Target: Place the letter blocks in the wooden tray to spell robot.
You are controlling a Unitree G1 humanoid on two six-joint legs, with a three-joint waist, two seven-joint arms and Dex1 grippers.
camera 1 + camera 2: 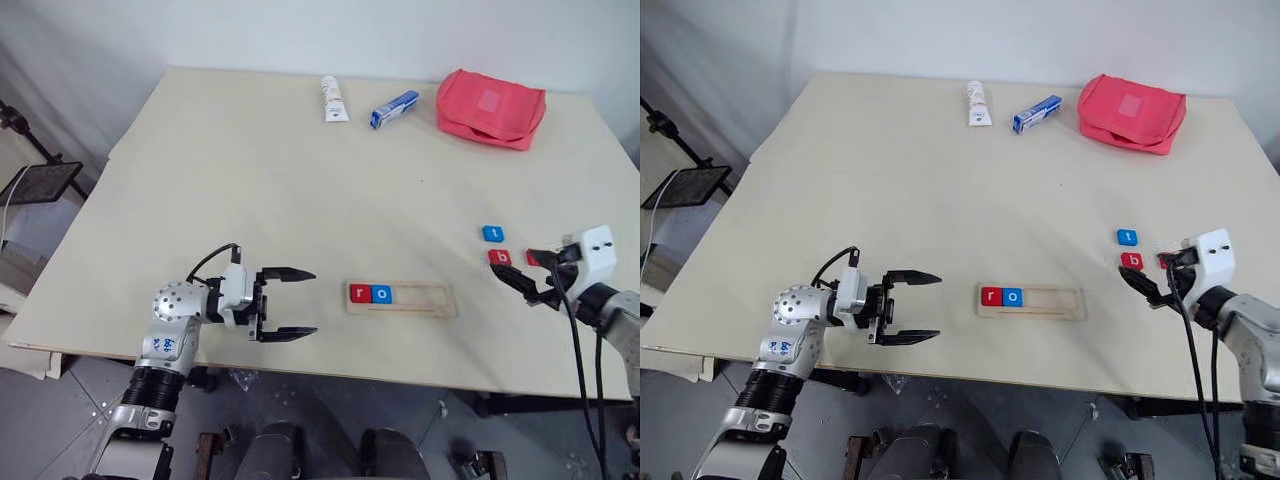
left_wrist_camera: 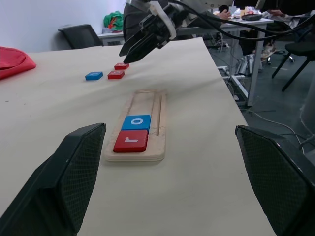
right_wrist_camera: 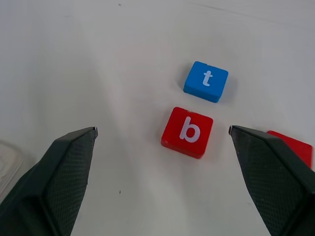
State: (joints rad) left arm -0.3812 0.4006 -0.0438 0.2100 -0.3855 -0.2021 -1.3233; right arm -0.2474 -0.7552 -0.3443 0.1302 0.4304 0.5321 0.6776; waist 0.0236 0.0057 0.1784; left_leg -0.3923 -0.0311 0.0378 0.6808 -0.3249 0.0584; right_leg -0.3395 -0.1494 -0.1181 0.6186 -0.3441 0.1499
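Nearest my head camera, at the left, the left gripper (image 1: 290,303) hung level over the near part of the table (image 1: 250,180), its two black fingers spread wide and holding nothing, pointing toward the wooden tray (image 1: 400,298). That tray lay flat near the table's front edge, just right of the left gripper, with a red "r" block (image 1: 360,293) at its left end and a blue "o" block (image 1: 383,294) touching it on the right; the remainder of the groove stood unfilled. Further right, well apart from the tray, I noted a blue "t" block (image 3: 206,81) and a red "b" block (image 3: 187,132) lying close together on the table, with a second red block (image 3: 291,146) just beside the "b", its letter not legible. Over that group the right gripper (image 1: 535,278) was fully spread and empty, with the "b" block lying between the lines of its fingers but untouched. At the far edge I recorded a white tube (image 1: 333,99), a blue-and-white box (image 1: 394,109) and a red pouch (image 1: 490,107).
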